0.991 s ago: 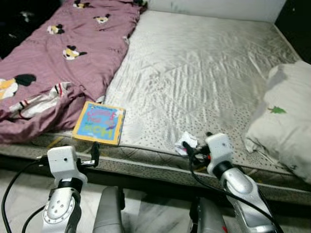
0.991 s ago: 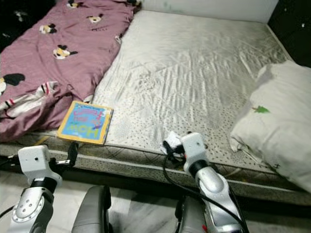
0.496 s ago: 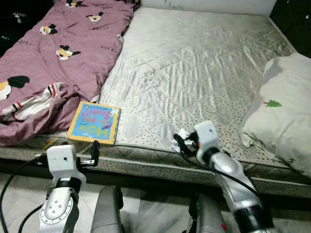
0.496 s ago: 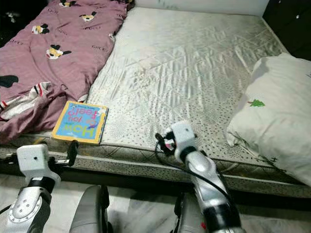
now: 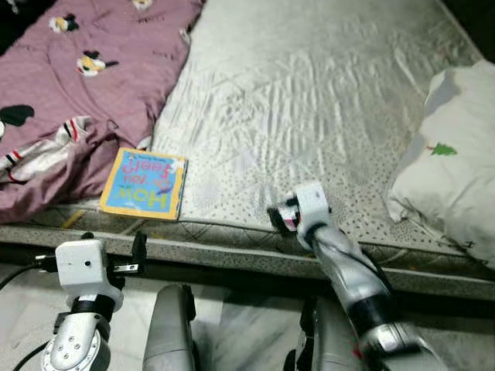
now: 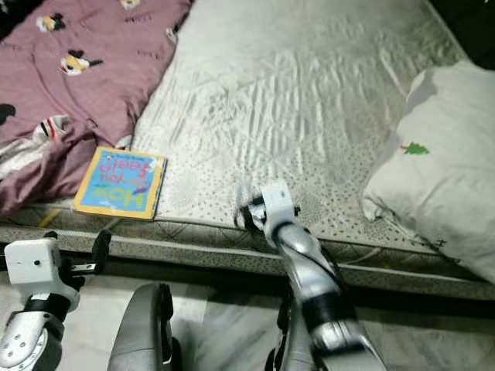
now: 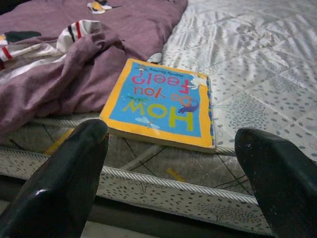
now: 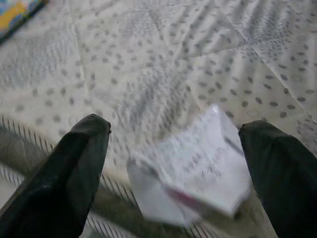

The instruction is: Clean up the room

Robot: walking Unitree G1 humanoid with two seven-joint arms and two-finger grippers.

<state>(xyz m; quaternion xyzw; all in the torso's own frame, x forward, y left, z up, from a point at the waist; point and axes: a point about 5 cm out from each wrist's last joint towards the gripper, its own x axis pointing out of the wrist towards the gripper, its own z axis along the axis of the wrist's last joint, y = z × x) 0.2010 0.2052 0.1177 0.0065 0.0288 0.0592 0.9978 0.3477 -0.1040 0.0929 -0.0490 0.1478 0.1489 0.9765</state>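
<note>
Quilted grey mattress (image 5: 309, 100) in the eye views carries a yellow-edged book (image 5: 143, 183) at 9 o'clock beside the purple blanket (image 5: 69, 85), while the left wrist view shows the left tool (image 7: 171, 183) spread apart facing it, and the right wrist view shows the right tool (image 8: 173, 173) apart around crumpled white paper (image 8: 198, 163).

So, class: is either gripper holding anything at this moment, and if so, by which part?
Nothing is held. The right gripper has open jaws either side of the crumpled paper, not touching it. The left gripper is open before the book.

Head pair downward over mattress (image 5: 309, 100); wrists low, close.
</note>
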